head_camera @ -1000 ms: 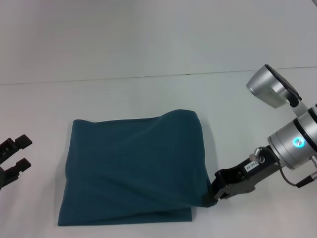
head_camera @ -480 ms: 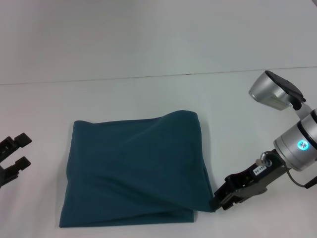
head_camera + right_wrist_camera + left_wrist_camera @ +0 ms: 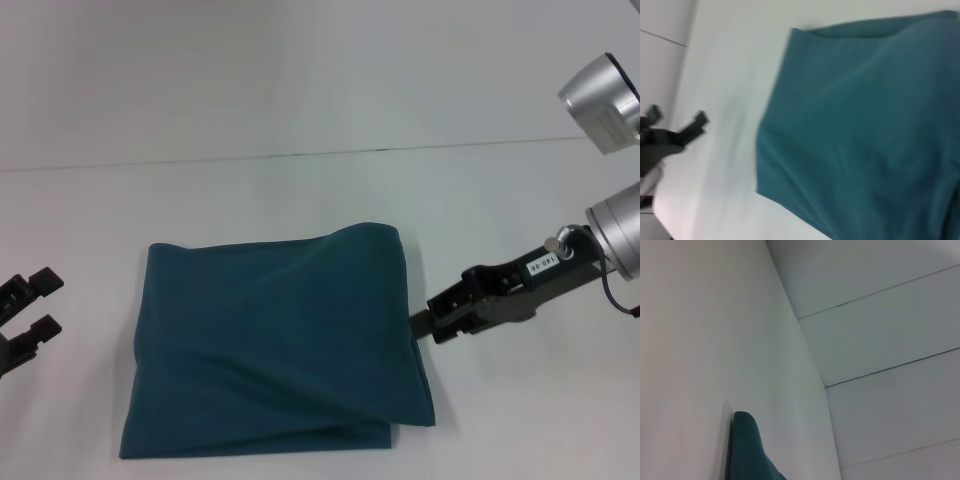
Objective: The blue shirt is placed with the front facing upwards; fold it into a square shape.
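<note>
The blue shirt (image 3: 270, 340) lies folded into a rough square on the white table, plain teal side up, with no print showing. Its top layer is rumpled, with a raised fold along the far right corner. My right gripper (image 3: 418, 323) hovers just off the shirt's right edge, open and holding nothing. My left gripper (image 3: 48, 305) stays parked at the table's left side, open, well apart from the cloth. The right wrist view shows the shirt (image 3: 865, 125) and the left gripper (image 3: 677, 132) beyond it. A corner of the shirt (image 3: 747, 450) shows in the left wrist view.
The white table (image 3: 300, 190) stretches around the shirt, and its far edge meets a pale wall (image 3: 300, 70). Nothing else stands on it.
My right gripper has let go of the shirt's near right corner and pulled up and back along the right edge. The corner now lies flat on the table. The left arm has not moved.
</note>
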Robot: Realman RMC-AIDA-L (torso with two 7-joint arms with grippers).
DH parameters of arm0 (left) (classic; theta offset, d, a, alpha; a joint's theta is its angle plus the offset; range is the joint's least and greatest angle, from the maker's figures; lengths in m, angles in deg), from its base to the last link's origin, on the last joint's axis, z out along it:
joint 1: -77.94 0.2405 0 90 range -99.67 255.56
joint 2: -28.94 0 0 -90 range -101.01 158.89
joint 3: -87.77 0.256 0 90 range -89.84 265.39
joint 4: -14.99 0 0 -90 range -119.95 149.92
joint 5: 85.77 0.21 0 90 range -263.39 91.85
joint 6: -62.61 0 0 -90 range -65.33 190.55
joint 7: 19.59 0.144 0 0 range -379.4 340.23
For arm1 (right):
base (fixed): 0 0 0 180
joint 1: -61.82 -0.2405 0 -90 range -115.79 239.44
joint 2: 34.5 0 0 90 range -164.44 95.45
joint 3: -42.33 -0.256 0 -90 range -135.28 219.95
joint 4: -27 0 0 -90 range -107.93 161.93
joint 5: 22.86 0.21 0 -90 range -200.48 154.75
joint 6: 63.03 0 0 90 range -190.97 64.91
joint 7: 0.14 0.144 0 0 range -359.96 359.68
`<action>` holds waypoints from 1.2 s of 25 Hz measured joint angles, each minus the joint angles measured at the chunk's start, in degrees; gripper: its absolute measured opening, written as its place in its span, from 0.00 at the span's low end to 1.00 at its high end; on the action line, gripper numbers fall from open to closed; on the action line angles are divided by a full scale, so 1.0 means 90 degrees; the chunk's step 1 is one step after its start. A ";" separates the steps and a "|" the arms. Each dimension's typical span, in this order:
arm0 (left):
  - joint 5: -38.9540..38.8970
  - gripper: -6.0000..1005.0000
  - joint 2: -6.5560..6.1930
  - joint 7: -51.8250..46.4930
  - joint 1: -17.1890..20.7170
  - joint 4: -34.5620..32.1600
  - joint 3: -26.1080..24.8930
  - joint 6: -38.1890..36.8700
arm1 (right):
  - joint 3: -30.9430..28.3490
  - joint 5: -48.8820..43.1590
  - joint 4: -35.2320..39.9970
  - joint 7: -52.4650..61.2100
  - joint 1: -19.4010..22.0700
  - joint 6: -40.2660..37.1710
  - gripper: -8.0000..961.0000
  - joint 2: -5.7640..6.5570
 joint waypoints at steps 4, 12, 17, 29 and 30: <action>-0.0003 0.93 0.0000 0.0000 0.0002 0.0000 -0.0025 0.0000 | 0.0024 0.0141 -0.0028 -0.0157 -0.0114 0.0108 0.44 -0.0072; -0.0001 0.93 -0.0020 0.0000 -0.0008 -0.0027 -0.0009 -0.0083 | 0.0032 0.0154 0.0051 -0.0917 -0.0487 0.1821 0.44 -0.0088; 0.0034 0.93 -0.0021 -0.0007 0.0014 -0.0043 0.0002 -0.0106 | 0.0020 0.0158 0.0059 -0.0965 -0.0625 0.2098 0.44 -0.0062; 0.0043 0.93 -0.0035 -0.0011 -0.0014 -0.0024 0.0008 -0.0110 | 0.0214 0.0114 -0.0230 -0.0840 -0.0708 0.2065 0.44 -0.0102; 0.0043 0.93 -0.0036 -0.0011 -0.0015 -0.0022 0.0008 -0.0109 | 0.0286 0.0112 -0.0336 -0.0801 -0.0755 0.2083 0.44 -0.0127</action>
